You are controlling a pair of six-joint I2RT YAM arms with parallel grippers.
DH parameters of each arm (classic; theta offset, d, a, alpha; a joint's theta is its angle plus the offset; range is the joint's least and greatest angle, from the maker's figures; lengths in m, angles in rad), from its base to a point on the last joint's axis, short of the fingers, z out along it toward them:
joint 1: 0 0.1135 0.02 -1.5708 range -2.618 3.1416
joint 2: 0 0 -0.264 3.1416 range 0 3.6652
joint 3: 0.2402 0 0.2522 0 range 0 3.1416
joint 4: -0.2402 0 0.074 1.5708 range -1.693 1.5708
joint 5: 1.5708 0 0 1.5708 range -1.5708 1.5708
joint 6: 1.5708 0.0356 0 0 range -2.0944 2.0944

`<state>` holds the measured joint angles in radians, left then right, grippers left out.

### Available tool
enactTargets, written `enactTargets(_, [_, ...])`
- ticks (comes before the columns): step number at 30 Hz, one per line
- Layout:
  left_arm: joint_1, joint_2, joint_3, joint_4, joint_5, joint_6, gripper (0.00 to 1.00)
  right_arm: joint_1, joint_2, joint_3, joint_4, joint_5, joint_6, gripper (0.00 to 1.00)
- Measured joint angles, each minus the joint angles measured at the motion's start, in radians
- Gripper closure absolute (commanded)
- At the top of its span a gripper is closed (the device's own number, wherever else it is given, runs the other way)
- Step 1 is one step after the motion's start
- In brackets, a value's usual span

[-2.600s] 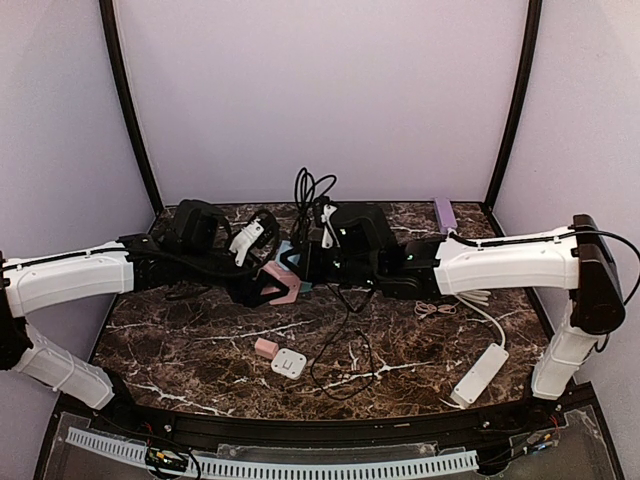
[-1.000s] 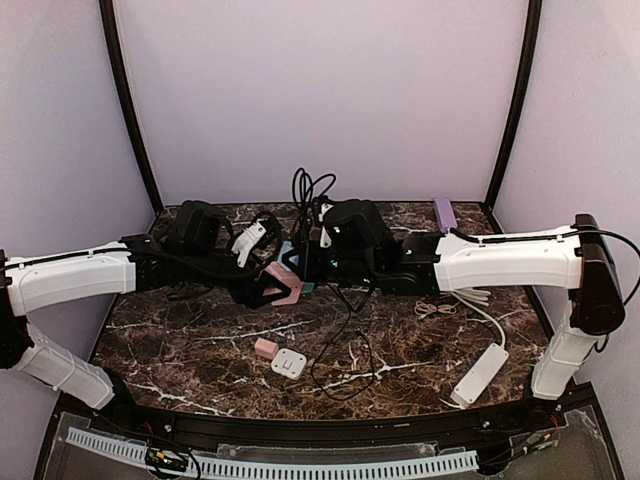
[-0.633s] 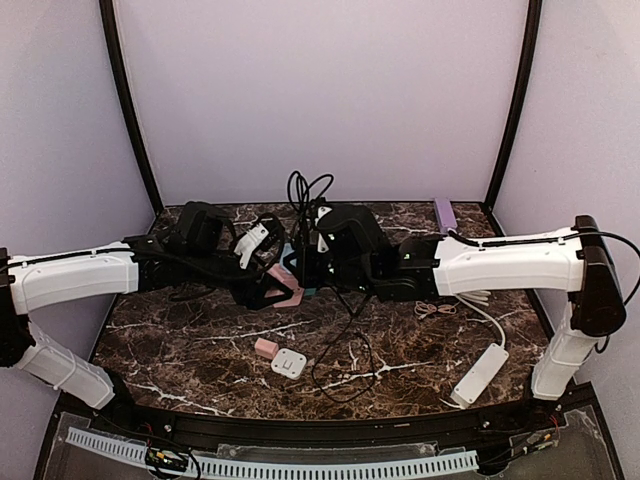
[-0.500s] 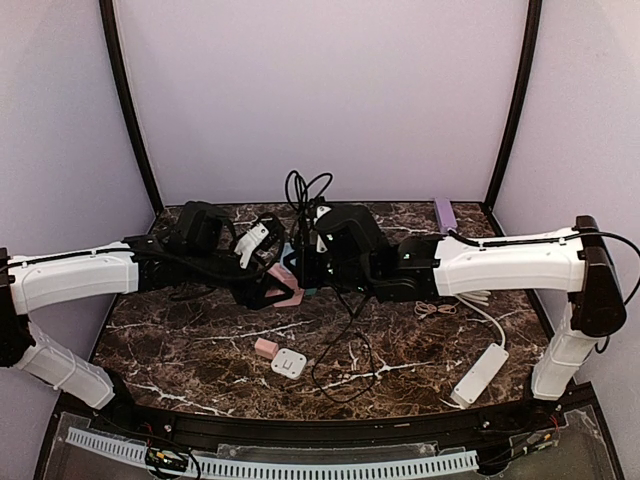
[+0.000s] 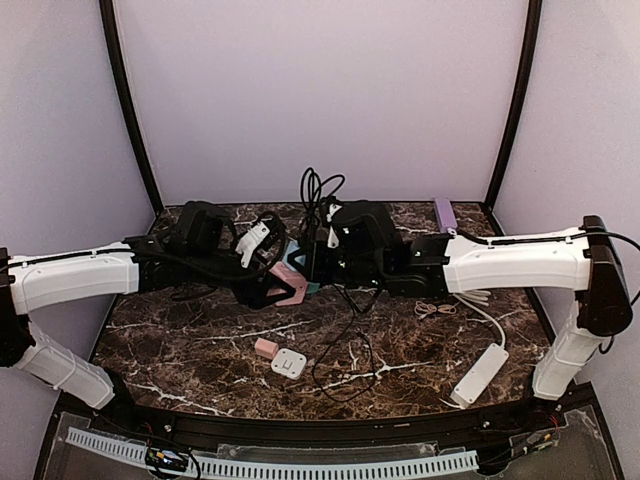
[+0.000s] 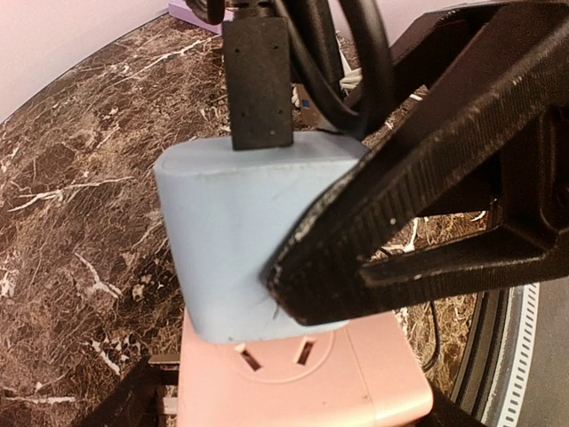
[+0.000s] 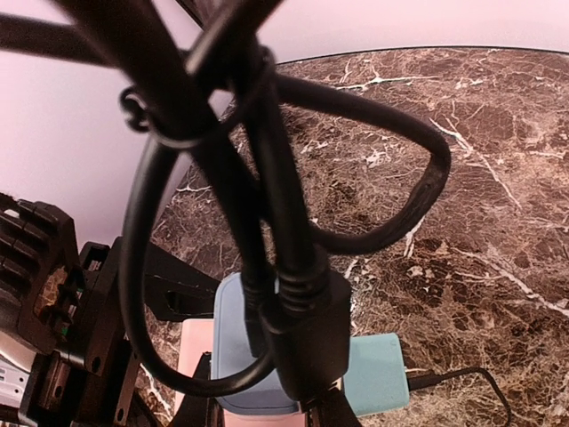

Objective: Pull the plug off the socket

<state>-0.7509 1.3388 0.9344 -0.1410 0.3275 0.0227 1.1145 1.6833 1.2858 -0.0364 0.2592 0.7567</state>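
Right now your left tool [image 5: 270,291] is clamped on the small pink cube-shaped socket block [image 6: 302,384], which sits toward the back of the dark marbled desk [image 5: 180,340], near its middle. You can see the pale blue boxy plug adapter [image 6: 231,240] seated against the socket's face, with a black rectangular cable connector [image 6: 258,84] stuck into its top. Your right tool [image 5: 318,266] is pinched together on that plug adapter, whose looped cable rises above it
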Motion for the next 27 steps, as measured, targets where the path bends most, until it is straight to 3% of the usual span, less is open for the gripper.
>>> enactTargets(15, [-0.003,0.0,0.0,0.013,-0.002,0.0,0.99,-0.013,-0.015,-0.016,0.015,-0.034,0.012,1.0])
enactTargets(27, [-0.004,-0.006,0.0,0.019,-0.007,0.004,0.99,0.042,0.01,0.065,-0.08,0.1,-0.076,1.0])
